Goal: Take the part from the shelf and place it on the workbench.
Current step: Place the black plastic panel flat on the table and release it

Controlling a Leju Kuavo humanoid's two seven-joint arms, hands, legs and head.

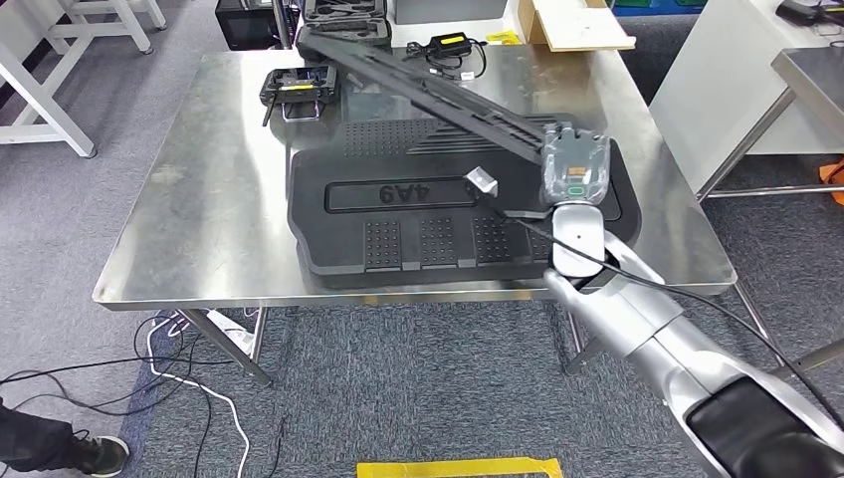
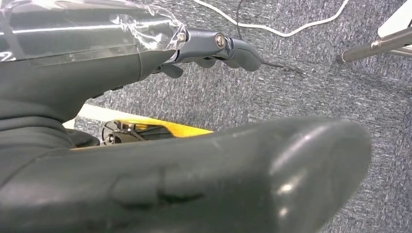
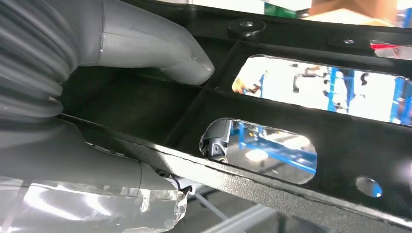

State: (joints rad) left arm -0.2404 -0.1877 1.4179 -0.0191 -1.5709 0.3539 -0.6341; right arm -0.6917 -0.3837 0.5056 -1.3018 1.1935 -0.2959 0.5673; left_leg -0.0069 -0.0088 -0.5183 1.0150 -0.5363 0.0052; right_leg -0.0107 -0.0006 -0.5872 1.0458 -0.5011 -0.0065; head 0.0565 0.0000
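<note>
Gripping one end of a long black part (image 1: 438,85), the right hand (image 1: 574,169) holds it slanted above the steel bench (image 1: 199,209).
In the right wrist view the thumb (image 3: 165,53) presses on the part's inner face beside its cut-out slots, with a finger showing through one slot. A large black moulded panel (image 1: 398,234) marked 4A9 lies flat on the bench under the part. A controller (image 1: 296,88) and a charger with cable (image 1: 453,48) sit along the far edge, under and beside the part's far end. Grey carpet, loose cables (image 1: 189,373) and yellow floor tape (image 1: 458,467) lie below; a second bench (image 1: 811,70) stands to the right. The left hand (image 2: 214,48) hangs over carpet, fingers open, holding nothing.
</note>
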